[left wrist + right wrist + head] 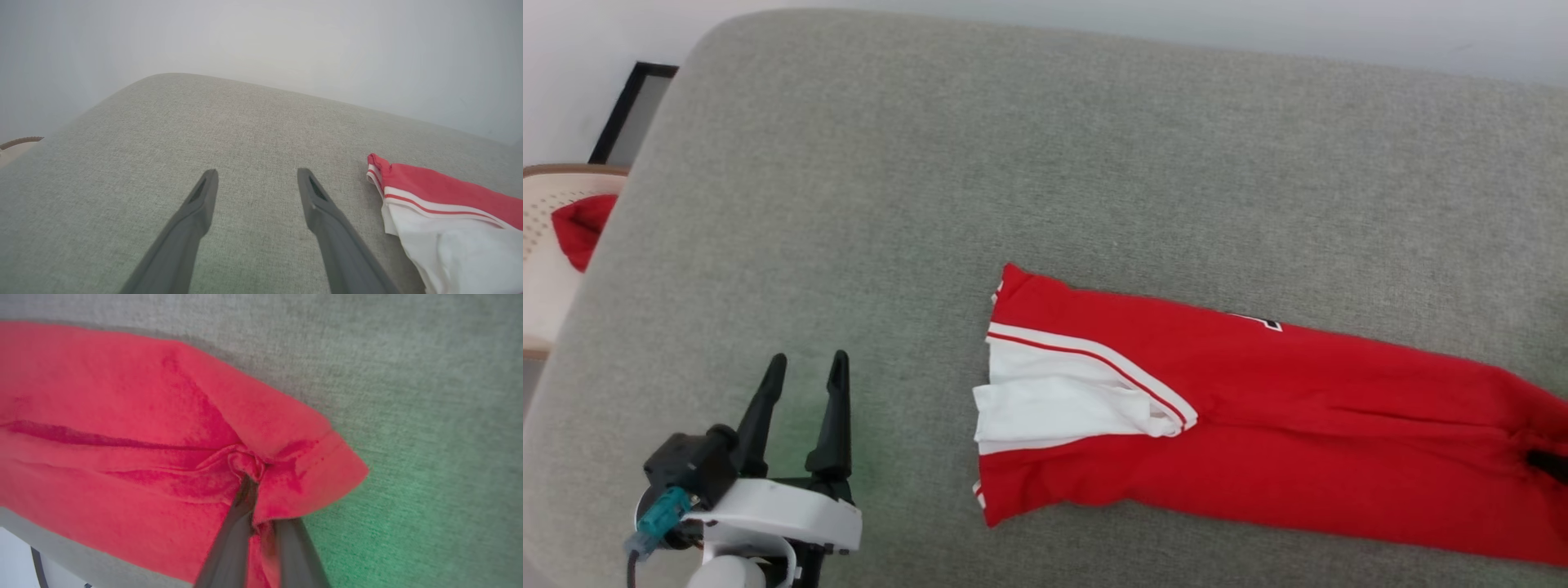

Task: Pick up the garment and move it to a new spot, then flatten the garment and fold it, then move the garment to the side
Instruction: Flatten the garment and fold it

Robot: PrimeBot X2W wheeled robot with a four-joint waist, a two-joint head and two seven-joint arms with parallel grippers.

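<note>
I am pinching the hem end of the garment [1258, 425] with my right pincer [253, 486], its two fingers pressed together on a bunched knot of red fabric, while my left pincer [809, 359] is hovering spread and empty over the grey cushion [931, 163], just beside the white sleeve [1054, 400]. The garment is lying on the cushion as a long narrow band, sides turned in and the sleeve laid over the top, so I am judging the lengthwise folding as largely done. A crosswise fold seems to be what is left, and after that the move to the side. Off the cushion's left edge a pale perforated basket [572, 171], or something like one, is holding a red cloth [580, 233]; I cannot tell what else is sitting in it
</note>
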